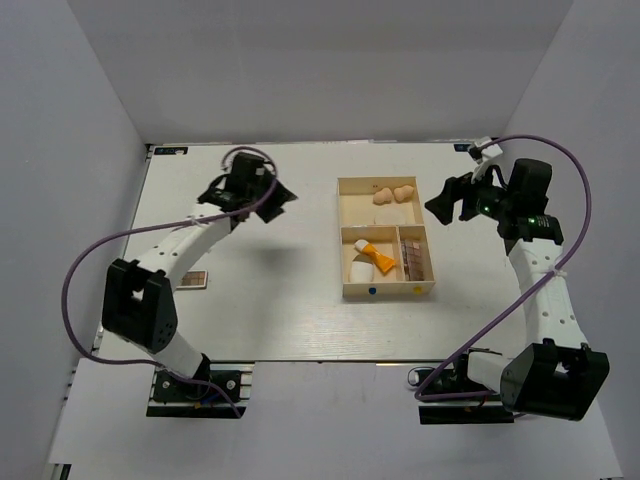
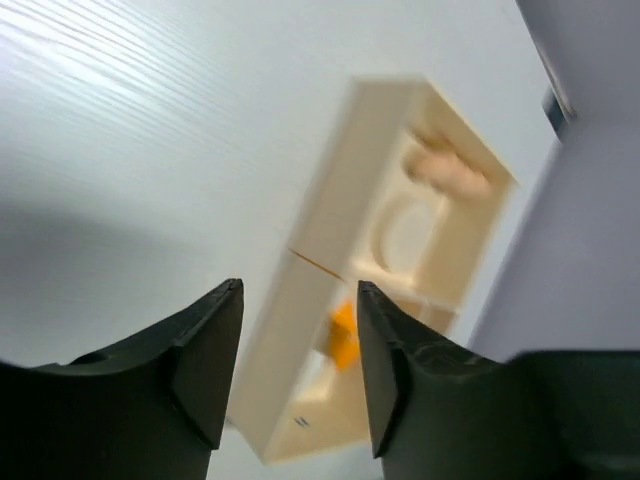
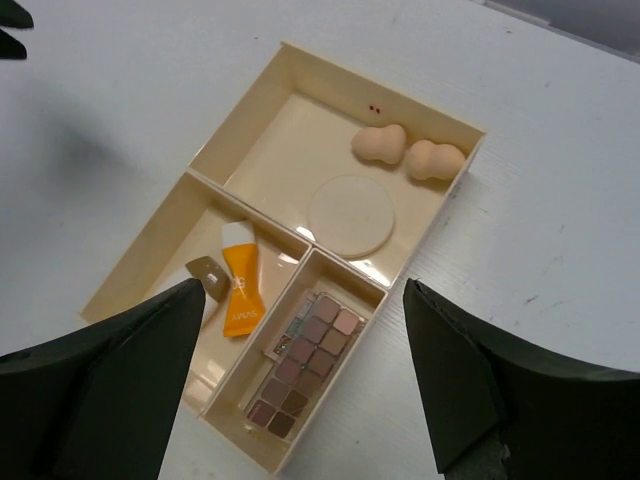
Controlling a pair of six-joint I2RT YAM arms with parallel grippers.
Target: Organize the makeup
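The cream tray [image 1: 342, 240] sits mid-table holding makeup. Two peach sponges [image 3: 380, 145] and a round cream puff [image 3: 351, 216] lie in its large compartment. An orange white-capped tube [image 3: 240, 290] lies beside a white egg-shaped piece [image 1: 360, 270], and the brown-pink palette [image 3: 305, 365] fills the narrow compartment. A small rectangular palette [image 1: 196, 279] lies on the table beside the left arm. My right gripper [image 3: 305, 290] hovers open above the tray's right side, holding nothing. My left gripper [image 2: 298, 288] hangs left of the tray [image 2: 330, 220], jaws apart and empty; that view is blurred.
White walls enclose the table on three sides. Purple cables loop beside both arms. Bare tabletop lies between the left gripper [image 1: 283, 200] and the tray, and in front of the tray toward the near edge.
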